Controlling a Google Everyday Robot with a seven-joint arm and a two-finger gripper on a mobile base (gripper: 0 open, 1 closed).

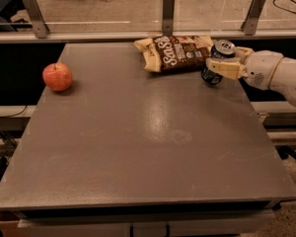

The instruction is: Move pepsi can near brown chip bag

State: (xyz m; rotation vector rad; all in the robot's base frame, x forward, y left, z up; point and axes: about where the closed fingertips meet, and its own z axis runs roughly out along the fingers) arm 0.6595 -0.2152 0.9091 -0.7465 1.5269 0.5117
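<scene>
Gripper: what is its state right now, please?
Gripper: opening around the can, tilted just right of the bag.

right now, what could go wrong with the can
The tool, at the far right of the table, is opening around the tilted pepsi can. Released like that, it may tip and roll off the nearby right edge. The can is close to the brown chip bag, so pushing left could shove or crumple the bag.
</scene>
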